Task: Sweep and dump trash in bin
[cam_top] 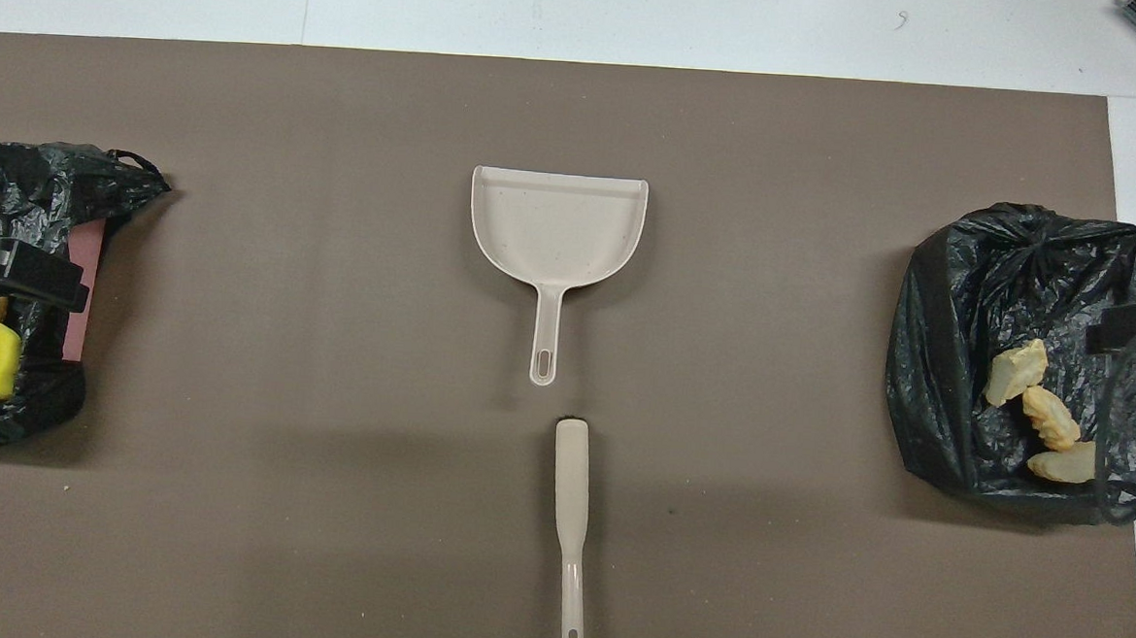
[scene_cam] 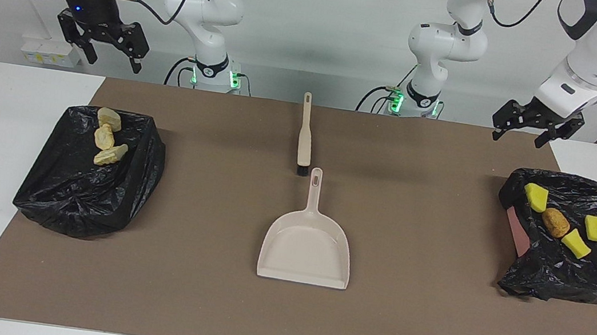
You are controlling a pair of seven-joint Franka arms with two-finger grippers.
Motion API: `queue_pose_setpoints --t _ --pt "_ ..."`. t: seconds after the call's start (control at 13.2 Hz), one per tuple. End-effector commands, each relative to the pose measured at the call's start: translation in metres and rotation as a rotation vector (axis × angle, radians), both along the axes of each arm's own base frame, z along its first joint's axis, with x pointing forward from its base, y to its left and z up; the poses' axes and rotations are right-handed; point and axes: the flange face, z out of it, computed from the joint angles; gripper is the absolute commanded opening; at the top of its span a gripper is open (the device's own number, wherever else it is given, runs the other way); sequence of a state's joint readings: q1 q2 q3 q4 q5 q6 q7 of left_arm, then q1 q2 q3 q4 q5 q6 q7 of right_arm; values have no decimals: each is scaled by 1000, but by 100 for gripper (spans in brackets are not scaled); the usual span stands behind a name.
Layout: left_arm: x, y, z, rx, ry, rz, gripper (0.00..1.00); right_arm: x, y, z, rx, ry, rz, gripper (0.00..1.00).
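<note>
At the right arm's end of the table, the right gripper (scene_cam: 100, 43) hangs high in the air with its fingers spread apart and nothing between them. Below it, three tan croissant-like pieces (scene_cam: 106, 136) lie in a black bag-lined bin (scene_cam: 83, 185). On the middle of the brown mat (scene_cam: 190, 291) lies a beige brush (scene_cam: 306, 134), nearer the robots than the beige dustpan (scene_cam: 306, 246), whose handle points at the brush's bristle end, just apart from it. Toward the left arm's end, three yellow foam wedges (scene_cam: 577, 243) and a brown lump (scene_cam: 555, 222) rest on a second black bag-lined bin (scene_cam: 578, 273). The left gripper (scene_cam: 529, 126) hovers empty high above that bin's inner edge, fingers apart.
</note>
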State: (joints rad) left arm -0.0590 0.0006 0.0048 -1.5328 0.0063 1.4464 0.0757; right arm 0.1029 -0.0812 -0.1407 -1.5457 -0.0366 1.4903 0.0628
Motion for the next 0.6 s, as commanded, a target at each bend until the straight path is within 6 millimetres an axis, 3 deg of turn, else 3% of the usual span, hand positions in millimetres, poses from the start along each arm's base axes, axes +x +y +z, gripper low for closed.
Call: queue_pose_setpoints --t 0.0,0.53 --pt "-4 0 19 -4 -3 -4 100 -6 -1 2 21 -5 28 100" --pt "-2 7 22 -3 -41 1 100 -6 -1 2 21 -5 28 100"
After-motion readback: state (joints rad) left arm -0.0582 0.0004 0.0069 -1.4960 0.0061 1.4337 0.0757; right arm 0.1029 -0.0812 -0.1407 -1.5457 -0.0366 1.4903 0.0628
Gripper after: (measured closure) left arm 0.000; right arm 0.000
